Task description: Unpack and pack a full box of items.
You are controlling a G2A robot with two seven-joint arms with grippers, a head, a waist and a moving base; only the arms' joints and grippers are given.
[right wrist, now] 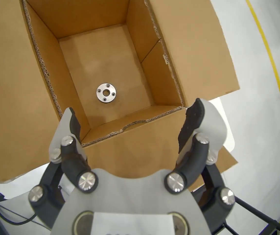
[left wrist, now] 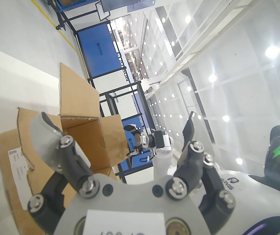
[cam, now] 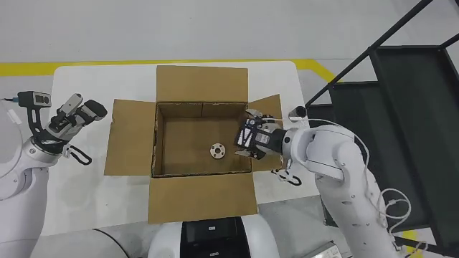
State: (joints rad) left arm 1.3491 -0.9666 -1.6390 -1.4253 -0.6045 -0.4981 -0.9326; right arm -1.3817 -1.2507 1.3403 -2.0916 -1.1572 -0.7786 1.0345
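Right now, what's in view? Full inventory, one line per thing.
cardboard box: one, brown, middle of the table, all four flaps folded out
metal disc: one, silver with small holes, flat on the box floor
label: one, white, on the box's outer side facing the left arm
table: one, white, under the box
floor line: one, yellow, along the table's far edge
steps: one set, black metal, on the floor to the right of the table
left gripper: one, grey and black, raised at the table's left edge, fingers open, holding nothing
right gripper: one, grey and black, above the box's right rim, fingers open, holding nothing
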